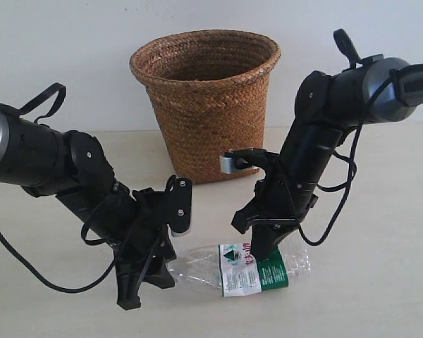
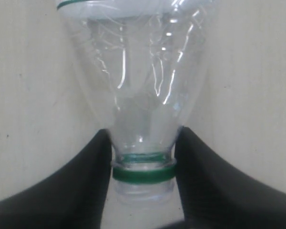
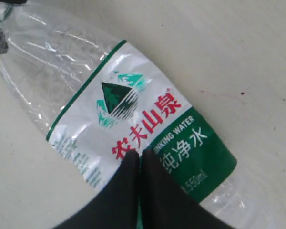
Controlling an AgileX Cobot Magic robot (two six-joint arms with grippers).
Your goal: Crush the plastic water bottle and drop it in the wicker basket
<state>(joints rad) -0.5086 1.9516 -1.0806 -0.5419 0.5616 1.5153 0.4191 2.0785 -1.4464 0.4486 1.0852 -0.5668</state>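
The bottle lies on its side on the bench; it is in front of the basket, apart from it and not inside it. The basket stands upright at the back of the bench.

The left pincer is narrow and holds the bottle by its neck; its two black fingers touch the neck on both sides, just by the green ring. The clear part past the neck looks wrinkled and dented.

The right pincer reaches down onto the middle of the bottle; its fingers are squeezed together with only a thin line between them, and they hold nothing; the tips sit on the label, right under the red letters; I cannot tell how hard they push.
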